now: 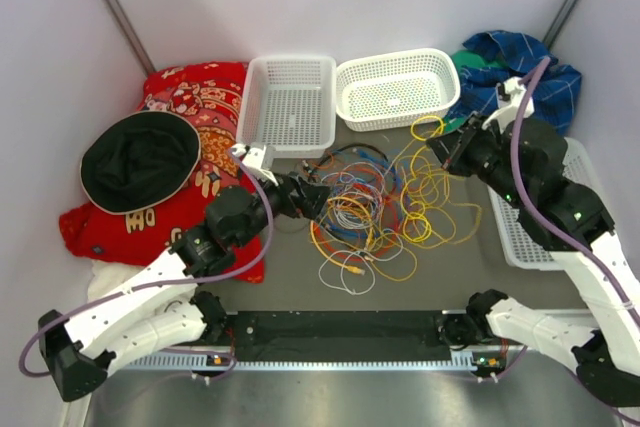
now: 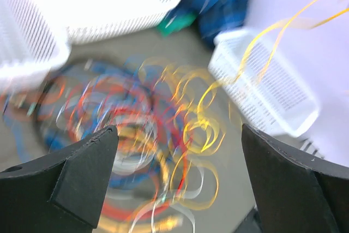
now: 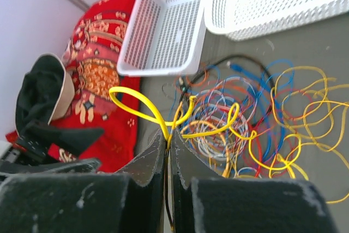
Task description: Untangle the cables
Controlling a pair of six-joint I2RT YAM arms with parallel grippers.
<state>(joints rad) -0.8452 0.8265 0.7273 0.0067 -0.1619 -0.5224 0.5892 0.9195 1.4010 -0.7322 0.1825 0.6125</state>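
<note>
A tangled heap of thin cables in yellow, orange, blue, white, red and black lies in the middle of the table. My left gripper is open and empty at the heap's left edge; its wrist view shows the blurred cables between the spread fingers. My right gripper is shut on a yellow cable and holds it raised above the heap's right side. That cable loops out of the pinched fingers in the right wrist view, and a shaded part of it runs down between them.
Two white baskets stand at the back. A third white basket lies under the right arm. A red patterned cloth with a black hat lies at the left. A blue cloth is at the back right.
</note>
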